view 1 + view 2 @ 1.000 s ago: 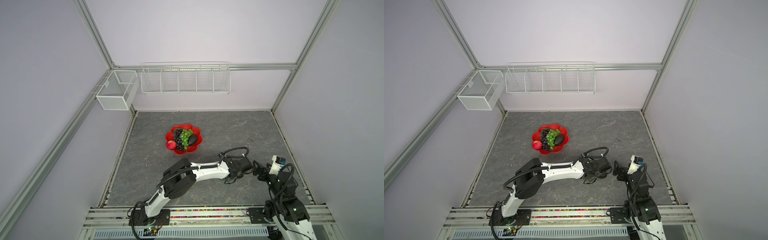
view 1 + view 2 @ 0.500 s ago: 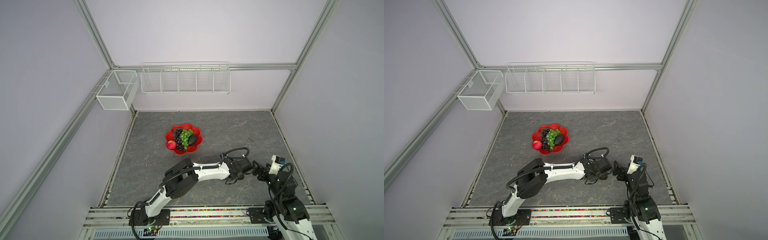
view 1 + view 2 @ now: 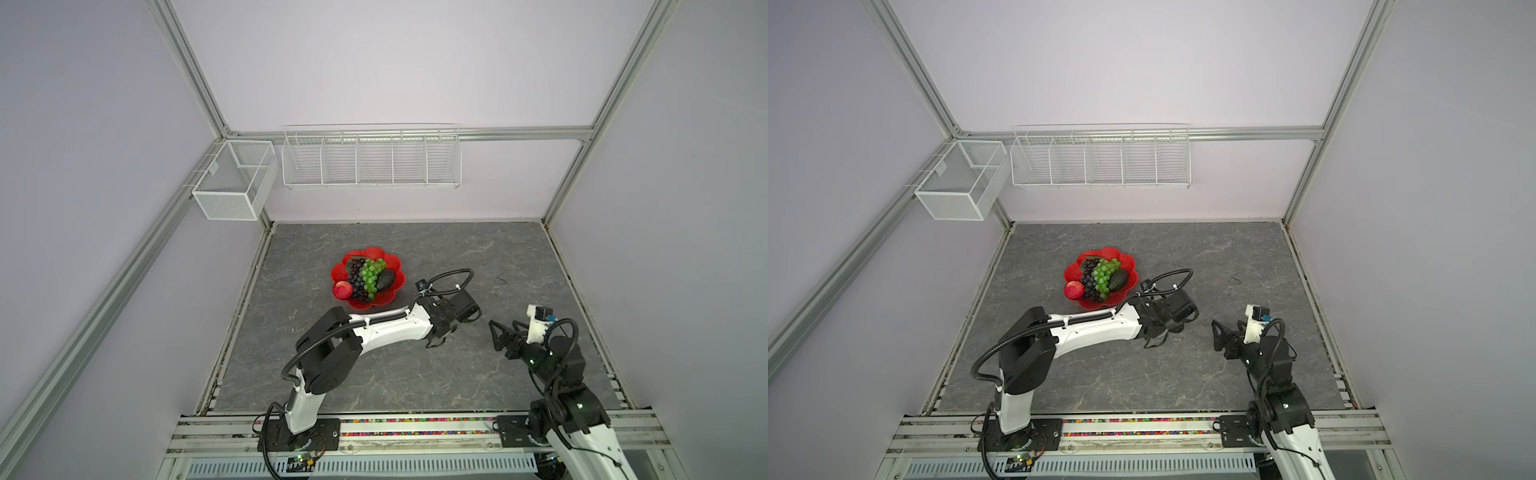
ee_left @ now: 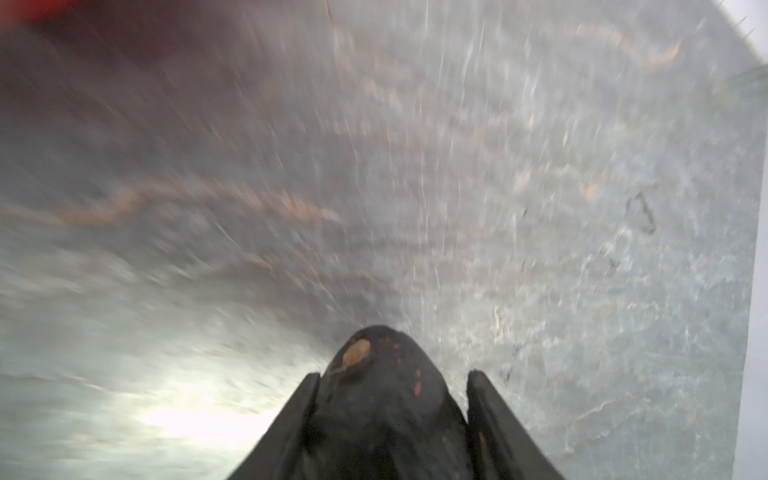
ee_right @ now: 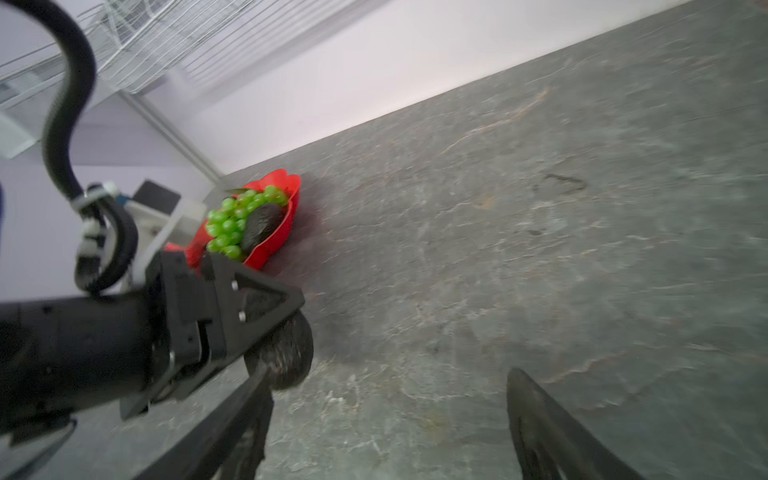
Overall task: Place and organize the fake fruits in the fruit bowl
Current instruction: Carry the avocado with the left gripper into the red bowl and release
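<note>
Pale lilac walls [image 3: 374, 62] enclose the cell, framed by aluminium posts [image 3: 187, 70]. The counter [image 3: 478, 249] is grey, marble-veined slab. A long white wire rack [image 3: 371, 160] hangs on the rear wall; a white mesh basket [image 3: 232, 183] hangs at the left corner. Lighting is even.

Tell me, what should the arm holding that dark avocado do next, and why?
Probably carry the avocado toward the red bowl: the left pincer grips it above the table, outside the bowl.
</note>
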Action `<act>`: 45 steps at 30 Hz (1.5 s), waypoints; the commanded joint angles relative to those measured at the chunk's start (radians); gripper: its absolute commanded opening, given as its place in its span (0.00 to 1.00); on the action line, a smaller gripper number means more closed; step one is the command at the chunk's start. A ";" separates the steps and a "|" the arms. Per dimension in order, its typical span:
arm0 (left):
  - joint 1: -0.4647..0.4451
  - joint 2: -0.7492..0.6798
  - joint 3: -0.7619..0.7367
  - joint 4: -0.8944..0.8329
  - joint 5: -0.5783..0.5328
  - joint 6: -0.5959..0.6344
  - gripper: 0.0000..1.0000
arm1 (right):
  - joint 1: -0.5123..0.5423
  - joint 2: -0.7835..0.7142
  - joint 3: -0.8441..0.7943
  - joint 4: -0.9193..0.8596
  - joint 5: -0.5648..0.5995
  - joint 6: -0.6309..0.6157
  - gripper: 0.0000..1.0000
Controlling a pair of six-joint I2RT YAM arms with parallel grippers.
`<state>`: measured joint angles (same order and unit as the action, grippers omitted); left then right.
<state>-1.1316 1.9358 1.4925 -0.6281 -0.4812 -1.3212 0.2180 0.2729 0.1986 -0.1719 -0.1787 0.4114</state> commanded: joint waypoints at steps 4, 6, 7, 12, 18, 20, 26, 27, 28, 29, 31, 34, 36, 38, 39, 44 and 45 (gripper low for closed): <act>0.097 -0.185 -0.100 -0.024 -0.140 0.143 0.50 | 0.064 0.180 -0.028 0.362 -0.324 -0.008 0.89; 0.136 -0.228 -0.139 0.001 -0.135 0.185 0.50 | 0.112 0.199 -0.018 0.376 -0.337 -0.036 0.89; 0.154 -0.245 -0.150 0.006 -0.137 0.201 0.50 | 0.140 0.197 -0.016 0.376 -0.331 -0.052 0.89; 0.227 -0.305 -0.177 -0.013 -0.173 0.289 0.50 | 0.204 0.137 -0.022 0.353 -0.281 -0.094 0.89; 0.350 -0.311 -0.190 -0.036 -0.197 0.380 0.50 | 0.233 0.187 -0.023 0.401 -0.311 -0.103 0.89; 0.376 -0.296 -0.188 -0.047 -0.197 0.429 0.50 | 0.242 0.228 -0.012 0.411 -0.319 -0.111 0.89; 0.399 -0.237 -0.158 -0.083 -0.293 0.498 0.50 | 0.274 0.303 0.008 0.426 -0.337 -0.134 0.89; 0.404 -0.228 -0.155 -0.085 -0.298 0.501 0.50 | 0.277 0.307 0.009 0.425 -0.338 -0.135 0.89; 0.411 -0.219 -0.153 -0.087 -0.303 0.501 0.50 | 0.281 0.312 0.012 0.425 -0.340 -0.138 0.89; 0.417 -0.211 -0.157 -0.082 -0.307 0.505 0.50 | 0.285 0.315 0.013 0.424 -0.341 -0.140 0.89; 0.430 -0.195 -0.170 -0.056 -0.303 0.518 0.50 | 0.290 0.316 0.014 0.417 -0.330 -0.146 0.89; 0.449 -0.172 -0.177 -0.030 -0.272 0.526 0.50 | 0.294 0.313 0.015 0.404 -0.312 -0.154 0.89; 0.451 -0.153 -0.169 -0.025 -0.251 0.531 0.50 | 0.296 0.310 0.019 0.396 -0.316 -0.157 0.89; 0.451 -0.140 -0.162 -0.022 -0.211 0.525 0.50 | 0.298 0.304 0.016 0.387 -0.297 -0.163 0.89; 0.451 -0.137 -0.163 -0.012 -0.209 0.522 0.50 | 0.299 0.304 0.013 0.387 -0.287 -0.164 0.89; 0.449 -0.065 -0.109 -0.035 -0.146 0.511 0.50 | 0.302 0.321 0.024 0.379 -0.290 -0.171 0.89; 0.446 -0.052 -0.101 -0.048 -0.146 0.501 0.51 | 0.302 0.323 0.022 0.378 -0.284 -0.171 0.89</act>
<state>-0.6811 1.8454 1.3434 -0.6449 -0.6533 -0.8047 0.5125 0.5903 0.1986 0.2134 -0.4721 0.2672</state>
